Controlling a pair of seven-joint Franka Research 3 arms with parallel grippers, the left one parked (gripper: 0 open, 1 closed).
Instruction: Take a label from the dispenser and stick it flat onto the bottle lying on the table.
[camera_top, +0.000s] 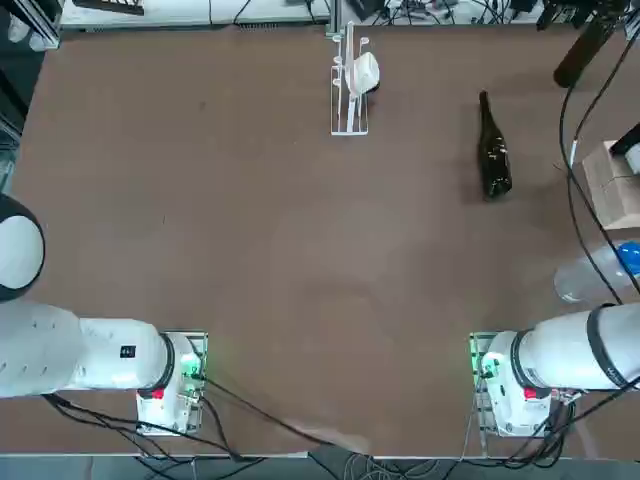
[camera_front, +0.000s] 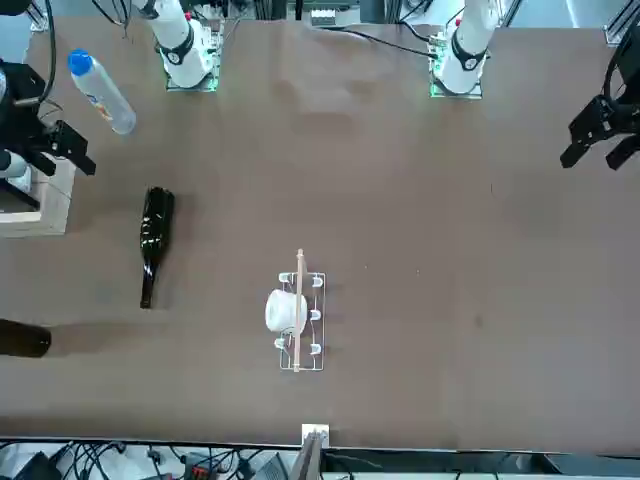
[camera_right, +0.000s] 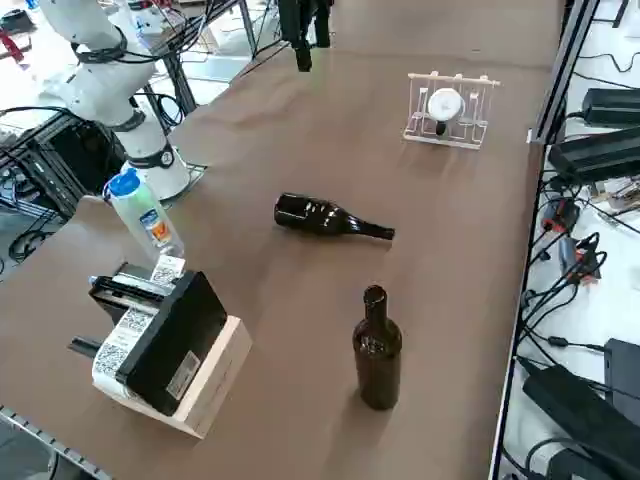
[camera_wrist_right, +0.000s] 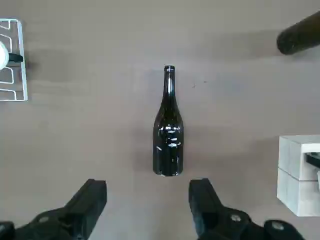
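Your right gripper (camera_wrist_right: 148, 202) hangs above the table with its two black fingers (camera_wrist_right: 90, 200) spread wide and nothing between them; in the wrist view the base of the bottle shows just past the fingertips.

That slim, near-black glass wine bottle (camera_wrist_right: 168, 131) lies on its side on the brown table (camera_top: 250, 250), its long narrow neck pointing away from the arm's base. You can see pale glints on its rounded body, and its glass carries no sticker in any view. From overhead it sits in the far right part of the table (camera_top: 492, 150), well apart from the arm's white base (camera_top: 515, 385).

Beside it, at the table's right edge, you find the label dispenser (camera_right: 165, 335): a black boxy unit on a pale wooden block. A white strip of labels (camera_right: 122, 338) with dark printed code marks comes out of its front; the marks are too small to read. A small white tag on the side of the black housing is also unreadable.

Just by the dispenser lies a clear plastic bottle with a blue cap (camera_right: 142, 212) and a colourful wrapper whose writing you cannot make out.

A second dark glass bottle (camera_right: 377, 348) stands upright near the table's right edge, farther out than the dispenser.

At the far edge, near the middle, stands a white wire rack (camera_top: 349, 90) holding a white cup-like object (camera_top: 364, 72).
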